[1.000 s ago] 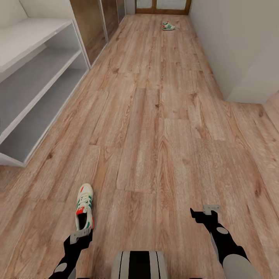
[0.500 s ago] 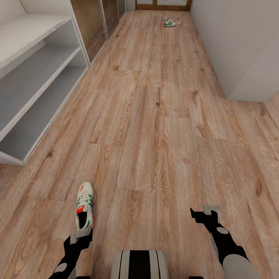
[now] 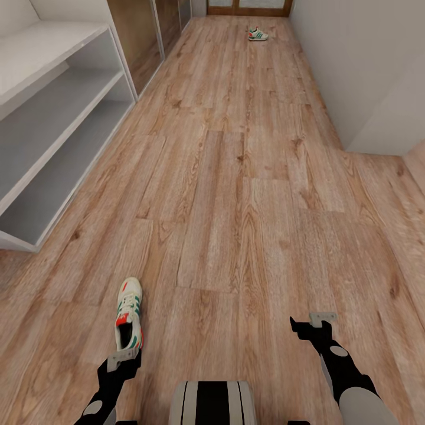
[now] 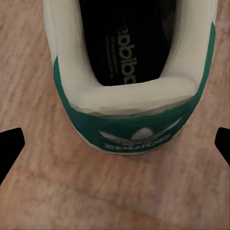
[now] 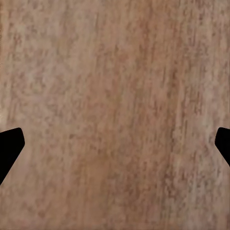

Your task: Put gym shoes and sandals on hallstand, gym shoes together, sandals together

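Lining up on the near shoe (image 3: 128,316), lower left of frame, on the floor (image 3: 236,195). My left gripper (image 3: 122,358) hangs spread wide just behind its heel, holding nothing. Right gripper (image 3: 313,321) spread too, empty. Second shoe (image 3: 257,34) top centre; rack (image 3: 53,118) upper left. Next: drop, straddle heel, clamp.

White, green-striped gym shoe (image 3: 129,314); wood-grain floor (image 3: 248,195)

Soft, even light is all over, with no glare and only faint shadows. Both wrist pictures look a little blurry.
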Available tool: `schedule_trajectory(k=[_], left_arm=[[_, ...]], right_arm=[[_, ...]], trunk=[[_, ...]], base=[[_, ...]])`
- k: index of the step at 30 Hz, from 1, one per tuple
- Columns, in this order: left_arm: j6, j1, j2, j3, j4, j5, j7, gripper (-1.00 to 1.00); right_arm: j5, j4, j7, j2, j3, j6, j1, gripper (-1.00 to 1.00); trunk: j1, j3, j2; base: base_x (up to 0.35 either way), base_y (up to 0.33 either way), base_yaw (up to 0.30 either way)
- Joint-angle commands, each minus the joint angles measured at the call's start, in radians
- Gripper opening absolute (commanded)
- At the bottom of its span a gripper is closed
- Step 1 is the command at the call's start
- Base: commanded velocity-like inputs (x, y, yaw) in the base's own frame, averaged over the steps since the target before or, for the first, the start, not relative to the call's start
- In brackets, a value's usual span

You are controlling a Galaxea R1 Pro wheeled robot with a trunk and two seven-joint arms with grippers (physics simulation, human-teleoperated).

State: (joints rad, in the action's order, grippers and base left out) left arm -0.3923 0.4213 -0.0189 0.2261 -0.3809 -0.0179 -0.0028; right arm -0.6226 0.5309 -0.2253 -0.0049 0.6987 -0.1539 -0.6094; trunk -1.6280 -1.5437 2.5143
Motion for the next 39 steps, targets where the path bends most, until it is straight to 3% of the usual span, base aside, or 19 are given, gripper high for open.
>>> schedule_trajectory(k=[1,35,36,39], left_arm=[[-0.003,0.001,0.0,0.003,0.002,-0.002,0.0,1.0],[-0.004,0.001,-0.001,0.007,0.005,-0.001,0.0,1.0],[-0.004,0.001,-0.001,0.008,0.005,-0.001,0.0,-1.0],[-0.004,0.001,-0.002,0.008,0.005,0.0,0.0,-1.0]], right_arm=[[-0.009,0.0,-0.007,0.001,0.008,-0.006,-0.001,1.0],[-0.009,0.0,-0.007,0.001,0.008,-0.006,-0.001,1.0],[-0.009,0.0,-0.007,0.001,0.008,-0.006,-0.001,1.0],[-0.009,0.0,-0.007,0.001,0.008,-0.006,-0.001,1.0]], trunk=[[0.0,0.0,0.0],[0.0,0.0,0.0],[0.0,0.0,0.0],[0.0,0.0,0.0]], base=[[0.05,0.0,0.0],[0.04,0.0,0.0],[0.002,0.0,0.0],[0.0,0.0,0.0]])
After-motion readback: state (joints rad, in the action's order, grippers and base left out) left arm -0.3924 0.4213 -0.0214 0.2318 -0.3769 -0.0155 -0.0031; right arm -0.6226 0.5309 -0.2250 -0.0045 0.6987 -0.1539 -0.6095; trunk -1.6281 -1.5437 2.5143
